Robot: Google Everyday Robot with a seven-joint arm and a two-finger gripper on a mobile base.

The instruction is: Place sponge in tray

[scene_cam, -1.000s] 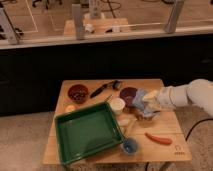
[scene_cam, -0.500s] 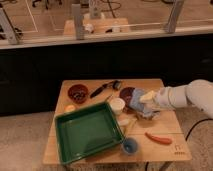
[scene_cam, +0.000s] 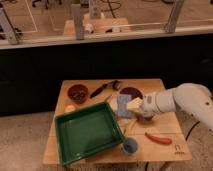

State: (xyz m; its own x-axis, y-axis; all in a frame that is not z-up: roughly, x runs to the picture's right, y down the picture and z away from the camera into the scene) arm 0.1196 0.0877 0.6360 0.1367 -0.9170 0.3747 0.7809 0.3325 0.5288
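My gripper (scene_cam: 136, 105) hangs just right of the green tray (scene_cam: 90, 134), jaws pinched on the sponge (scene_cam: 124, 106), lifted above the surface. It looks light and squashy; gripping one edge, I expect sag.

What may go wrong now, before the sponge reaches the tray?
The gripper, shut on the sponge, hangs just right of the tray, so the sponge might catch the raised rim. The blue cup by the tray's near corner and the red pepper lie close under the arm; a low sweep could knock them.
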